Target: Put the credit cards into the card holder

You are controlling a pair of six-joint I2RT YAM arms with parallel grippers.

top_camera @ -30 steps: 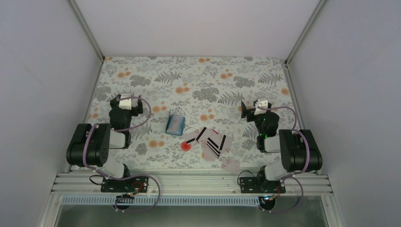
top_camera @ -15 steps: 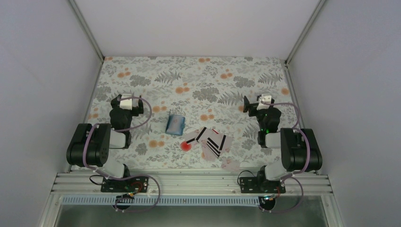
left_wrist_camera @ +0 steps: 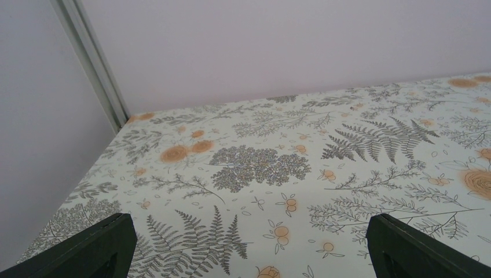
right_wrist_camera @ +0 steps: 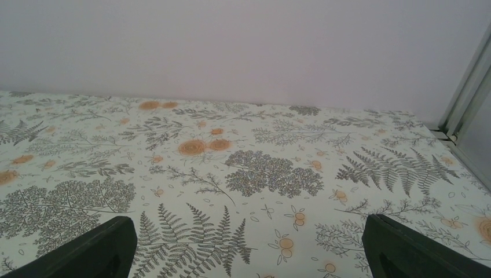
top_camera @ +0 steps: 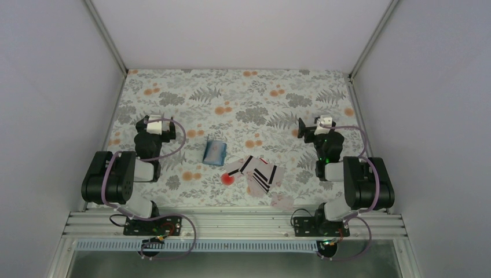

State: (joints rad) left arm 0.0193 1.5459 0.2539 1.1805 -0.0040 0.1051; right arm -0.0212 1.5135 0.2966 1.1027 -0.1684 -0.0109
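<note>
The blue card holder (top_camera: 215, 152) lies closed on the flowered cloth near the middle. Several pale credit cards (top_camera: 259, 172) with black stripes lie fanned to its right, and one more pale card (top_camera: 282, 201) lies by the front edge. A round red spot (top_camera: 227, 179) sits at the left of the fan. My left gripper (top_camera: 151, 119) is open and empty, left of the holder, pointing at the back wall. My right gripper (top_camera: 309, 124) is open and empty, right of and beyond the cards. Both wrist views show wide-apart fingers, the left (left_wrist_camera: 249, 226) and the right (right_wrist_camera: 248, 226), over bare cloth; the cards and holder are out of those views.
Grey walls close in the table on the left, back and right, with metal posts in the far corners (top_camera: 123, 70). The aluminium rail (top_camera: 231, 223) carrying both arm bases runs along the front edge.
My right wrist has swung a little to the right and back since a second ago, then held still. The left arm, cards and holder have not moved.
</note>
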